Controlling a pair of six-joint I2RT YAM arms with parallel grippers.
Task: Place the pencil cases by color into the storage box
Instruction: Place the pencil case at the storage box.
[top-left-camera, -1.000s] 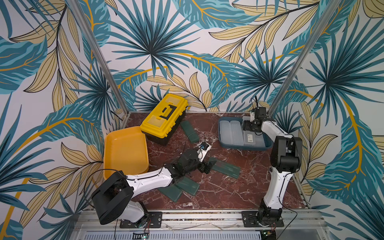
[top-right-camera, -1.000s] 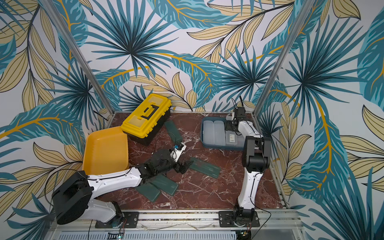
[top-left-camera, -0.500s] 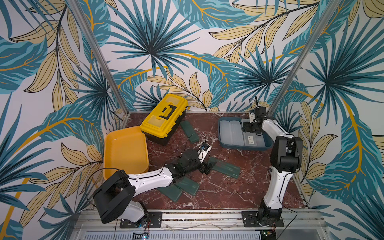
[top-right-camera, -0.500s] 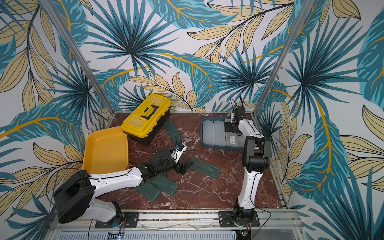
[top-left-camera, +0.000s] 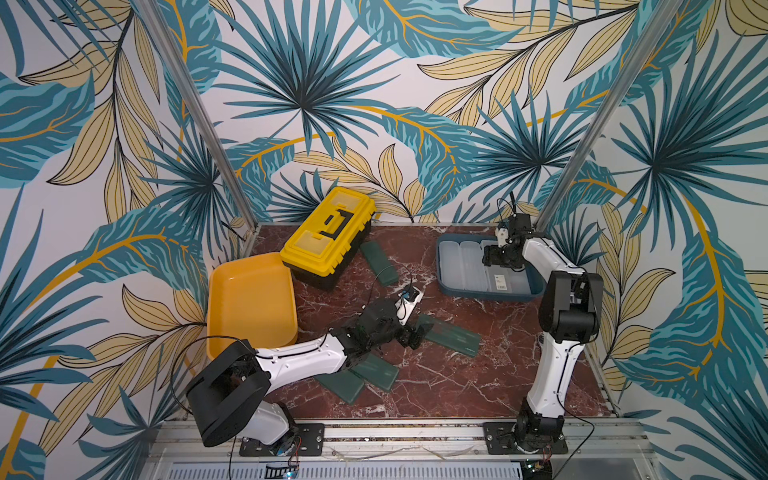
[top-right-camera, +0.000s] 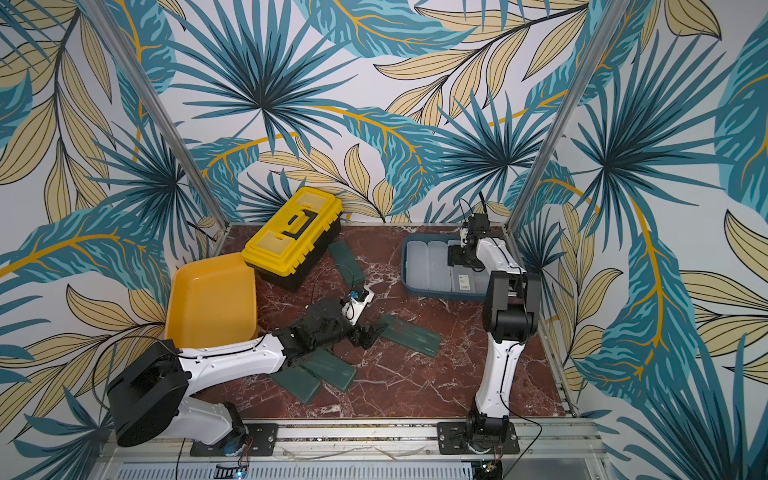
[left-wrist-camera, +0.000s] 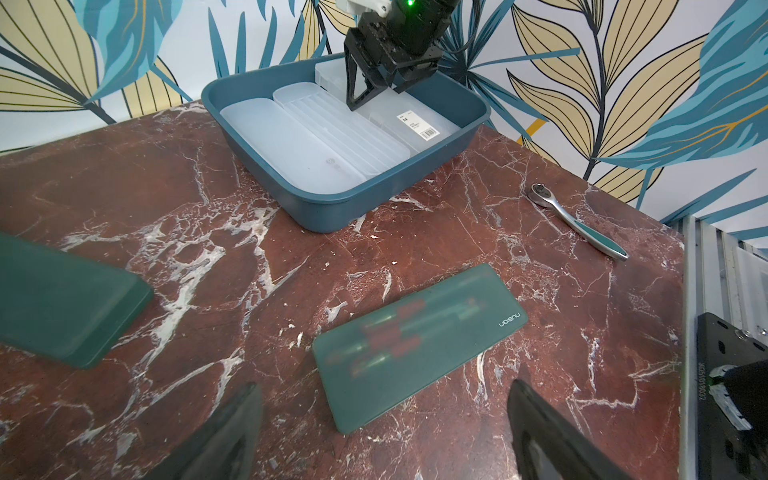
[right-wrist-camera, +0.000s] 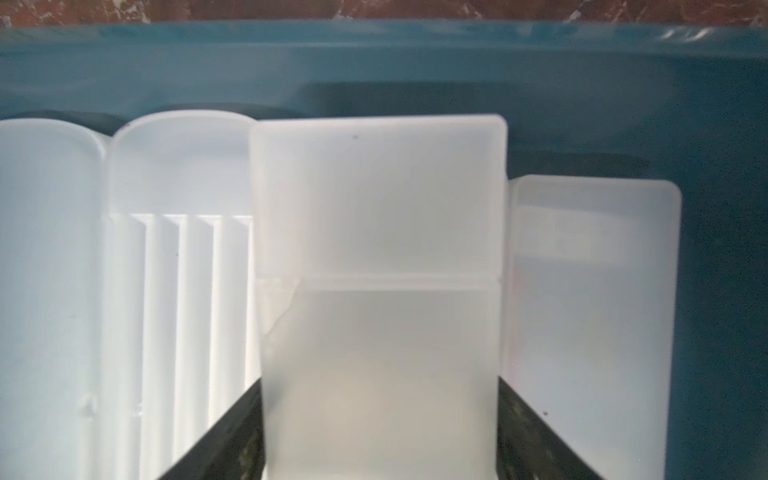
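We see the right gripper (right-wrist-camera: 380, 382) low inside the blue storage box (left-wrist-camera: 332, 208). A frosted white case (right-wrist-camera: 378, 199) sits between its fingers, beside other frosted cases (left-wrist-camera: 291, 145). We cannot tell whether the fingers clamp it or merely flank it. The left gripper (left-wrist-camera: 384, 386) hangs wide open and empty at one end of a dark green case (left-wrist-camera: 419, 345) on the marble table (left-wrist-camera: 540, 291). Further green cases (top-left-camera: 376, 370) lie nearby.

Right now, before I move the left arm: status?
Left jaws open, empty, facing a dark green flat plastic pencil case. Right jaws flank a frosted white plastic pencil case inside the blue storage tray; grip unclear. Nothing blocking the green case.
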